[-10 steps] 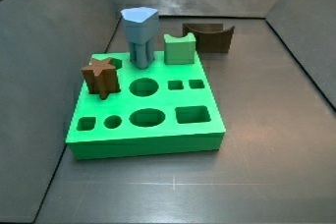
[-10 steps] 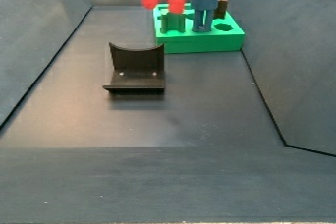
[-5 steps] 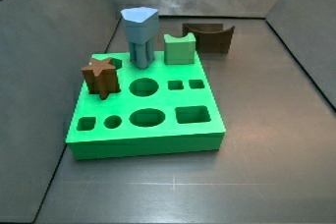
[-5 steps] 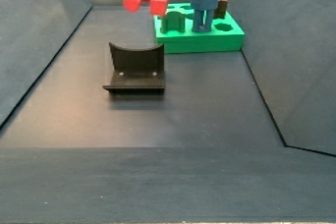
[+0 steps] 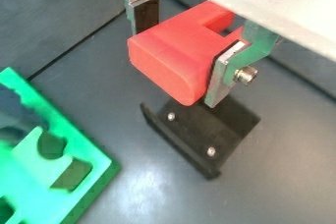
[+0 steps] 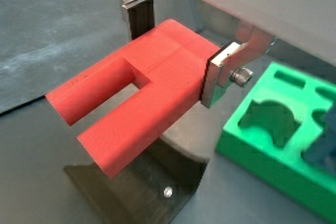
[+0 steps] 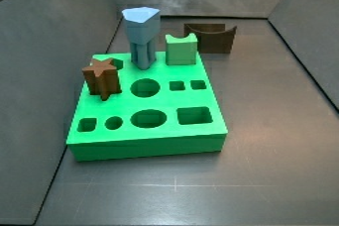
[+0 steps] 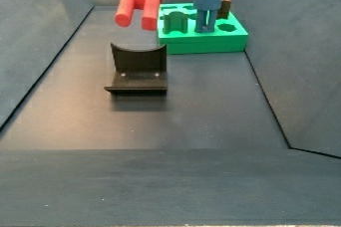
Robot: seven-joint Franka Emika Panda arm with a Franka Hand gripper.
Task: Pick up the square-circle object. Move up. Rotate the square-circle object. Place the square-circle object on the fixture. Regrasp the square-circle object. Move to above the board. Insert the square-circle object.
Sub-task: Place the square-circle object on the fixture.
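Pinching the square-circle object [image 5: 184, 51] between its silver finger plates, the gripper [image 6: 178, 56] hangs in the air above the fixture [image 8: 138, 69], well clear of the board [image 8: 204, 35]. The red peg looks like rigid, light plastic with smooth faces, so it probably slips if held loosely or askew. Its flat sides on the blocky square body give the pads the surest seat; in a wrist view the forked end [image 6: 98, 120] juts free of the fingers [image 6: 226, 71], tilted.
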